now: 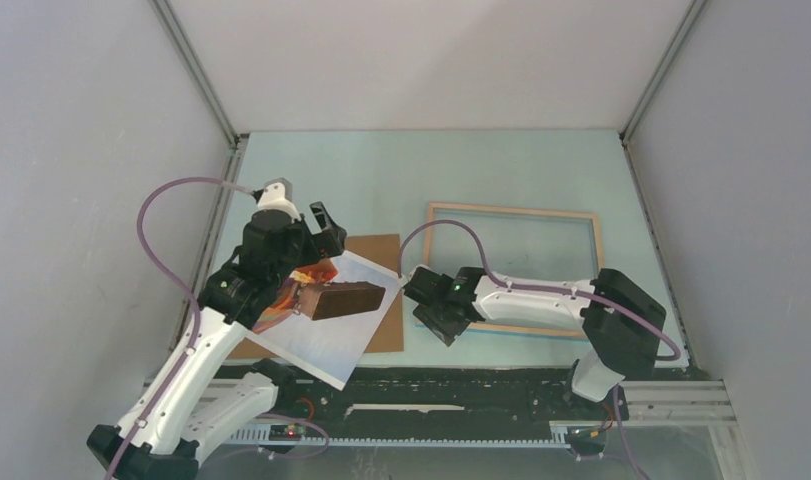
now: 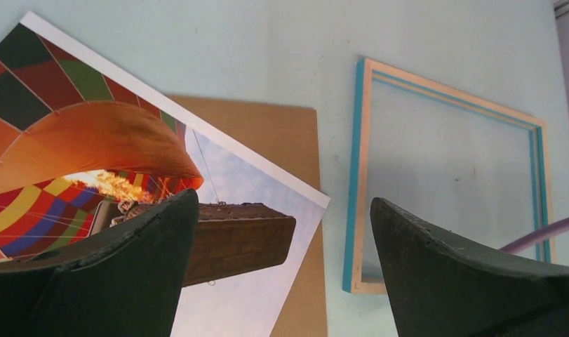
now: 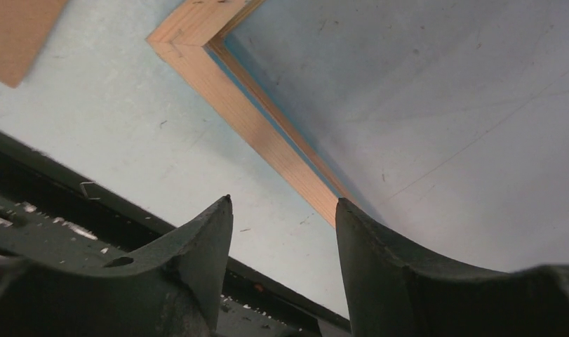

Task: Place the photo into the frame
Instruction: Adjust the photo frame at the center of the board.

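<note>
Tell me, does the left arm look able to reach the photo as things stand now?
Probably yes. The left gripper hangs open over the photo, which lies face up, partly on the backing board, and nothing stands between them. The right gripper is away at the frame.

Both arms are built alike, with smooth white shells over the long links and chunky matte-black housings at the joints. The left arm has a thin lilac cable that arcs free of the shell. The right arm has its own lilac cable, and a small green light glows near its wrist. The left gripper and the right gripper have dark, dull fingers, broad at the root and curving to blunt tips. One right finger has a small oval slot.
</note>
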You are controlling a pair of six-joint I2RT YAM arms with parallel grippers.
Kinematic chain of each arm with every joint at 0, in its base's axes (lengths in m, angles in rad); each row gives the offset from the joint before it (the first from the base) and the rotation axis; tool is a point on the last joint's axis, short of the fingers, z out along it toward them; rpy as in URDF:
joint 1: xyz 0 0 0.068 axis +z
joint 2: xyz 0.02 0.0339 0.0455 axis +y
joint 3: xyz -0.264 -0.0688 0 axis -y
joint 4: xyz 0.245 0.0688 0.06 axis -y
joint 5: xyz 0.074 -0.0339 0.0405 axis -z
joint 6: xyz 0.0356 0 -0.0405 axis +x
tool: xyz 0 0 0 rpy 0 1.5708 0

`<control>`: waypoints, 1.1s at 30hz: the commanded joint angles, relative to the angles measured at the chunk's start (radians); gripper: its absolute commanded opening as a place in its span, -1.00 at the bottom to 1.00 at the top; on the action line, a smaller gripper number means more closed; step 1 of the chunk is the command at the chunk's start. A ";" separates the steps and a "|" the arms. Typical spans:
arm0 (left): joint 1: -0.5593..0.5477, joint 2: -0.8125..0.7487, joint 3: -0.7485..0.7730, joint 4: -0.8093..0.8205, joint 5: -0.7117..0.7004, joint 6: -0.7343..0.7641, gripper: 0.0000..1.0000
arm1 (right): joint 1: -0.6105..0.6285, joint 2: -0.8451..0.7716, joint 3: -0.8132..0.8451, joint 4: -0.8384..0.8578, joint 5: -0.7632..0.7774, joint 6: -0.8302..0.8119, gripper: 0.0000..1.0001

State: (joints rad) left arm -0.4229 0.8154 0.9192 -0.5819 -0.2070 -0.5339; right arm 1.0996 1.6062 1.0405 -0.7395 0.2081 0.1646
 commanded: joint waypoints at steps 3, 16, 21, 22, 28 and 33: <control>0.011 0.003 -0.025 0.020 -0.015 -0.033 1.00 | 0.006 0.068 -0.001 0.017 0.080 -0.001 0.23; 0.015 0.023 -0.021 0.021 -0.008 -0.044 1.00 | -0.019 0.122 -0.002 0.099 0.179 0.026 -0.39; 0.016 0.035 -0.020 0.031 -0.008 -0.051 1.00 | -0.086 0.101 0.003 0.150 0.163 0.060 -0.71; 0.016 0.037 -0.021 0.034 -0.007 -0.053 1.00 | -0.108 0.101 0.009 0.159 0.145 0.071 -0.75; 0.016 0.059 -0.026 0.049 0.013 -0.064 1.00 | -0.280 0.176 0.104 0.211 0.062 0.099 -0.82; 0.016 0.083 -0.047 0.062 0.052 -0.085 0.99 | -0.402 0.304 0.325 0.172 0.051 0.105 -0.83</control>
State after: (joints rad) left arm -0.4156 0.8845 0.9085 -0.5644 -0.1909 -0.5869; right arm 0.7734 1.8431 1.2053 -0.5888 0.2749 0.2020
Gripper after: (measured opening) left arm 0.996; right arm 0.339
